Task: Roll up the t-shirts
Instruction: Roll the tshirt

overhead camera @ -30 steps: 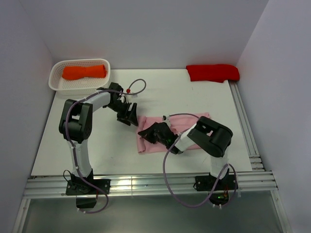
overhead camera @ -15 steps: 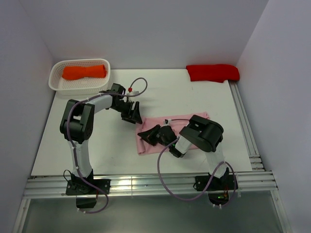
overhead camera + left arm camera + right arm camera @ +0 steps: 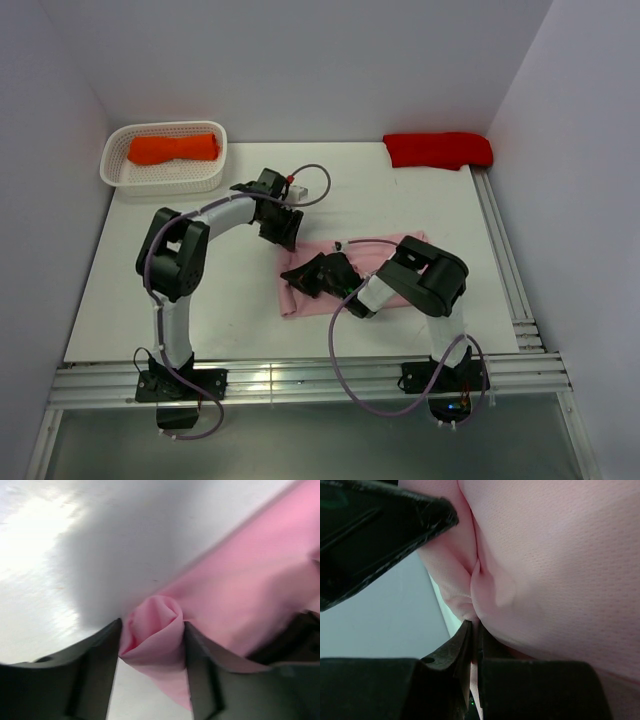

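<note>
The light pink t-shirt point(image 3: 300, 298) lies flat across the middle of the table. My left gripper point(image 3: 288, 236) is at its far left corner. In the left wrist view the left gripper point(image 3: 151, 626) has both fingers pressed against a bunched, curled corner of the pink t-shirt point(image 3: 240, 595). My right gripper point(image 3: 302, 278) lies low over the shirt's left part. In the right wrist view the right gripper point(image 3: 475, 626) is shut on a thin fold of the pink cloth point(image 3: 545, 570). The orange t-shirt point(image 3: 172, 148) and the red t-shirt point(image 3: 438, 149) lie at the back.
The orange bundle sits in a white mesh basket point(image 3: 160, 181) at the back left. The red bundle rests on the table's back right corner. Metal rails run along the right edge point(image 3: 500, 250) and the near edge point(image 3: 300, 380).
My left gripper has moved right and down from the bare table to the pink shirt's far left corner, and its jaws have narrowed onto the cloth. The right gripper has barely shifted.
</note>
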Robot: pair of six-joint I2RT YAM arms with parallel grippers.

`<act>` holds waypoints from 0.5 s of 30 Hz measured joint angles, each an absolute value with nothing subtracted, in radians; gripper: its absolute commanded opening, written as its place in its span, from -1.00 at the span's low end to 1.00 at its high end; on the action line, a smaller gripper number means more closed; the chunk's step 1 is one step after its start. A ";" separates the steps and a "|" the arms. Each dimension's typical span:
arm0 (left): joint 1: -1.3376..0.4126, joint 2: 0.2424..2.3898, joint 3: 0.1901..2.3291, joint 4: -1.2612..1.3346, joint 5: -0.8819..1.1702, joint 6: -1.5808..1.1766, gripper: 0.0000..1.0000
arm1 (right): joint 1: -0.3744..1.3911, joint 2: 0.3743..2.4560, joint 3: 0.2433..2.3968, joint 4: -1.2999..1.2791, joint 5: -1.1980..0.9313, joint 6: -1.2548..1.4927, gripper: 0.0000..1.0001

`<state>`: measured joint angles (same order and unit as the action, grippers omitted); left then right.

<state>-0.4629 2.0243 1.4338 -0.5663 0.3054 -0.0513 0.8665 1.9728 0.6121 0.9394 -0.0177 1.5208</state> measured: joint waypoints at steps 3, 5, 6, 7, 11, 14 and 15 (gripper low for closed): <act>-0.483 2.025 1.443 -0.572 0.192 -0.025 -0.11 | 0.867 1.964 0.618 0.914 -0.013 1.520 -1.00; -0.493 2.026 1.449 -0.585 0.126 -0.012 -0.20 | 0.867 1.959 0.619 0.902 -0.008 1.520 -1.00; -0.497 2.027 1.453 -0.591 0.099 -0.007 -0.29 | 0.867 1.957 0.619 0.896 -0.005 1.520 -1.00; -0.501 2.028 1.457 -0.598 0.075 -0.006 -0.32 | 0.867 1.956 0.621 0.891 -0.001 1.520 -1.00; -0.513 2.042 1.488 -0.636 -0.008 0.007 -0.66 | 0.867 1.954 0.624 0.883 0.019 1.521 -1.00; -0.518 2.059 1.513 -0.661 -0.035 0.008 -0.72 | 0.866 1.954 0.627 0.879 0.035 1.522 -1.00; -0.520 2.064 1.523 -0.670 -0.044 0.009 -0.55 | 0.866 1.954 0.629 0.877 0.038 1.522 -1.00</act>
<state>-0.5198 2.0640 1.5227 -0.6697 -0.0437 0.0086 0.8661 1.9541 0.6289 0.8768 0.0380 1.5215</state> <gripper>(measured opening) 0.152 0.080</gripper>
